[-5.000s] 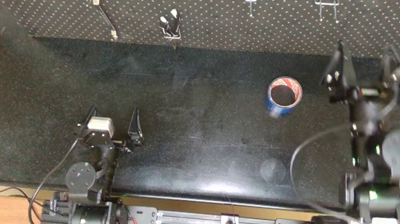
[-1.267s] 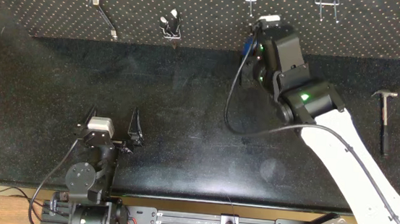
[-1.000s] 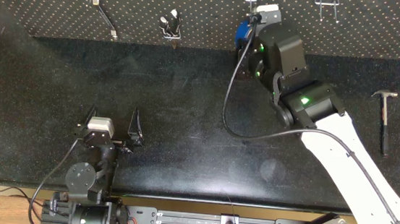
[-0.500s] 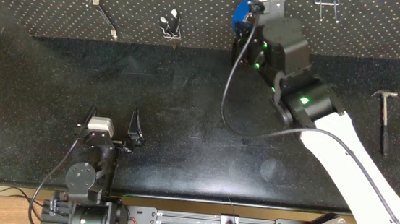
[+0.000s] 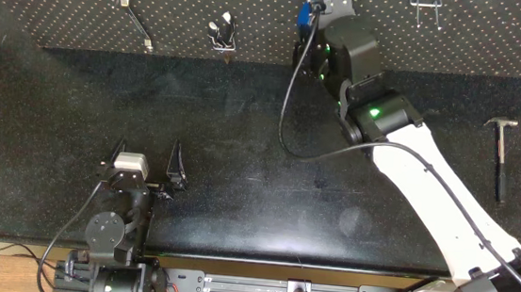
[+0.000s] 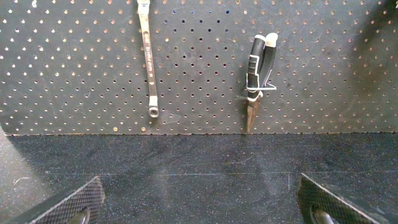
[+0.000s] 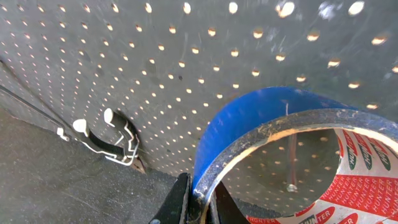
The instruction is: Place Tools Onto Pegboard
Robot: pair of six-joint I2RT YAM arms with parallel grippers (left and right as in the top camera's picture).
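Observation:
My right gripper (image 5: 308, 16) is raised against the pegboard (image 5: 253, 18), shut on the rim of a blue tape roll (image 5: 303, 15). In the right wrist view the tape roll (image 7: 261, 137) fills the foreground, pinched between the fingers (image 7: 180, 202), and a metal hook (image 7: 290, 168) shows through its hole. Pliers (image 5: 222, 32) and a wrench (image 5: 135, 19) hang on the board at the left; the left wrist view shows the pliers (image 6: 257, 74) and the wrench (image 6: 148, 59). A hammer (image 5: 500, 153) lies on the table at the right. My left gripper (image 5: 146, 160) rests open low at the left.
An empty double hook (image 5: 425, 9) sticks out of the pegboard at the upper right. The black table (image 5: 242, 144) stretches between the two arms. The right arm's cable (image 5: 287, 111) loops down over the table's middle.
The right arm picked the tape roll off the table, carried it left to the pegboard, and over the last second moved it a little further left along the board. The left arm stayed still.

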